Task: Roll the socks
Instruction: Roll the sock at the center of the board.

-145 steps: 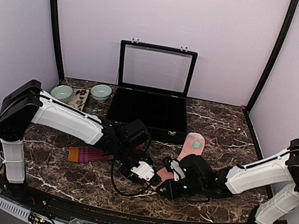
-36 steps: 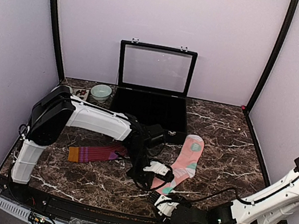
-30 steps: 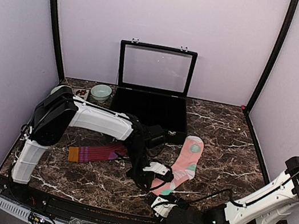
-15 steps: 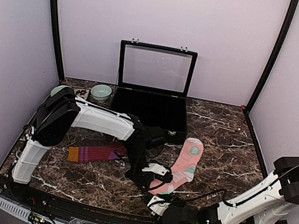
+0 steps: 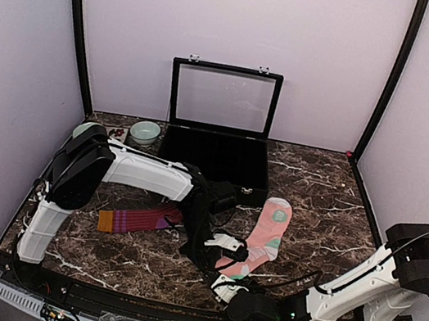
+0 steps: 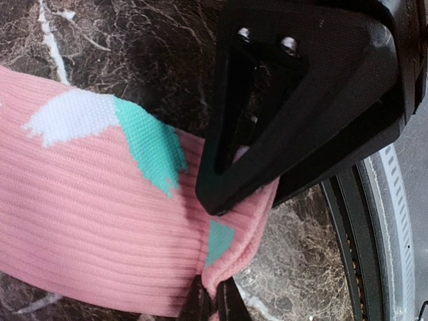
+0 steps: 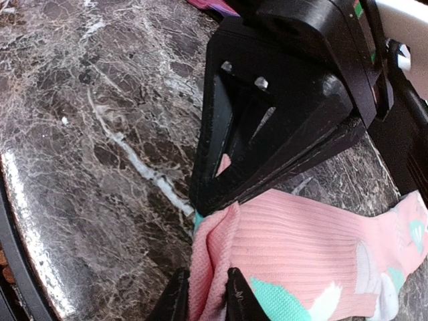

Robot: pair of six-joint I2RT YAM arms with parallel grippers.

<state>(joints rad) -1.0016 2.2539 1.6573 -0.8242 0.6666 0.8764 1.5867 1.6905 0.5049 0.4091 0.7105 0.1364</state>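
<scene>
Pinching the near end of the pink sock point(image 5: 267, 232), which lies by the counter's point(image 5: 318, 187) front edge, the left fingers point(image 6: 301, 100) clamp a fold while the right fingers point(image 7: 281, 100), still partly open, straddle a fold, apparently to begin rolling it.

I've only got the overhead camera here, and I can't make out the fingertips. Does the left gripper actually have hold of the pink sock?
Observer: Yes. The left wrist view shows the left gripper shut on a pinched fold at the edge of the pink sock.
Operator: And the right gripper?
Observer: In the right wrist view, the right gripper has a bunched ridge of that same sock's edge between its still partly open fingers.
</scene>
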